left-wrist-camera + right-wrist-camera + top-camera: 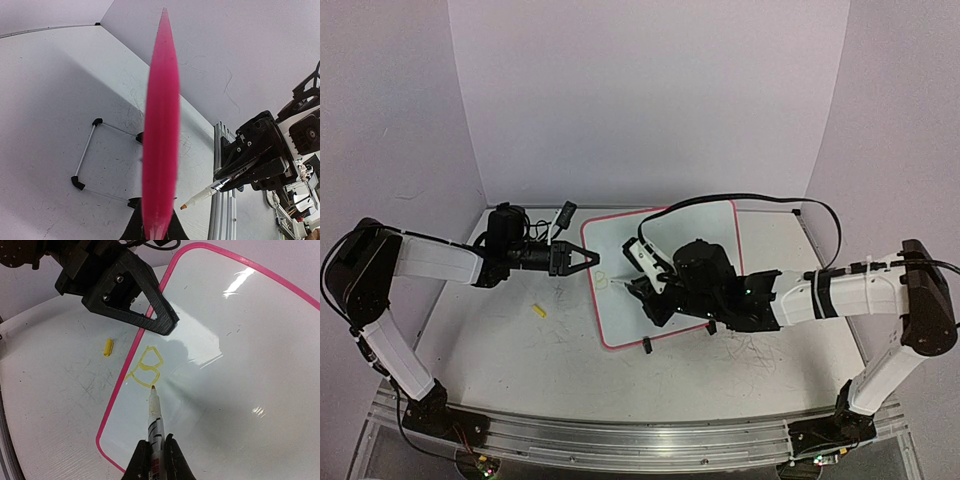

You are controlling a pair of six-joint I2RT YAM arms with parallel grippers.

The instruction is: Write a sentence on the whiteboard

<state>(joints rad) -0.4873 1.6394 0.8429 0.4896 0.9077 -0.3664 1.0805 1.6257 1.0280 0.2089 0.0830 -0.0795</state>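
Top view: the white whiteboard with a thin pink rim (pixel 620 315) stands upright mid-table. The left gripper (pixel 596 260) is clamped on its left edge. The right gripper (pixel 638 290) pinches a white marker pen (pixel 620 285), and that arm hides much of the board. A small yellow pen cap (pixel 537 310) lies left of the board.

Left wrist: the rim, blurred and edge-on, blocks the middle of the shot. A thin rod frame with black corners (pixel 85 160) sits left of it.

Right wrist: the marker tip touches the board just under a yellow handwritten letter B (pixel 146 367), near the left rim.
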